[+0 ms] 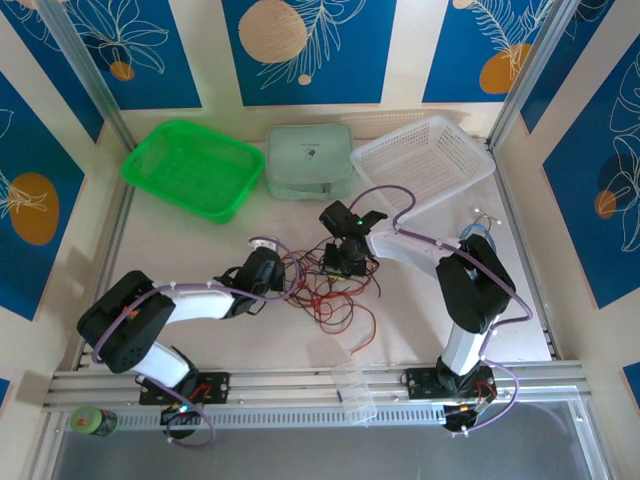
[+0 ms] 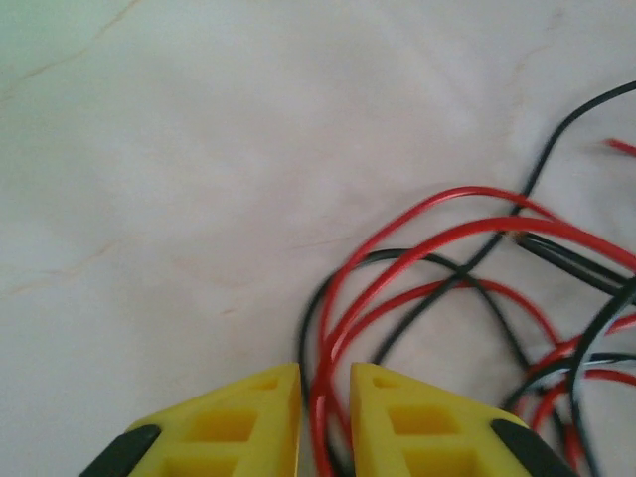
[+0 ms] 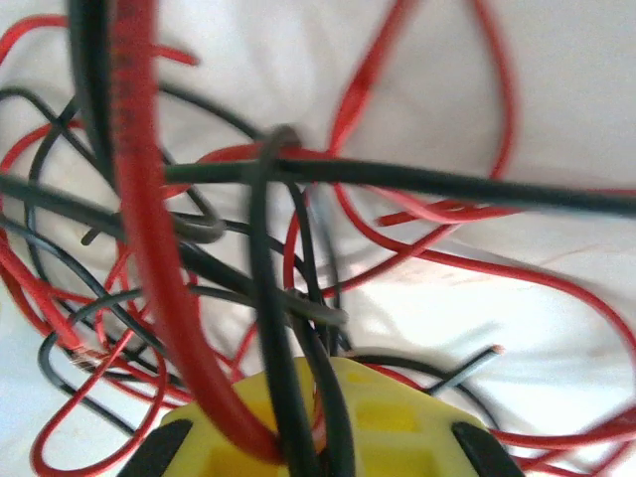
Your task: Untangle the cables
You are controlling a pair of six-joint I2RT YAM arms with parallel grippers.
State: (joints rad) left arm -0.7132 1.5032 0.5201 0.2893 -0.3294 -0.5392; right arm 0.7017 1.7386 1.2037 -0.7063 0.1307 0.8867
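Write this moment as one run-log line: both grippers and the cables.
cables: tangled heap between the grippers | left gripper: closing on red ones | right gripper: closed on red and black ones

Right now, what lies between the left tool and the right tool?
The tangled cables, from left tool to right tool; the top view shows it.

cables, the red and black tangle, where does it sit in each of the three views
top external: cables mid-table, between left gripper and right gripper.
left wrist: lower right, strands running down between the fingers of the left gripper.
right wrist: across the whole picture, strands running into the right gripper.
shared landmark: the pale table under them.
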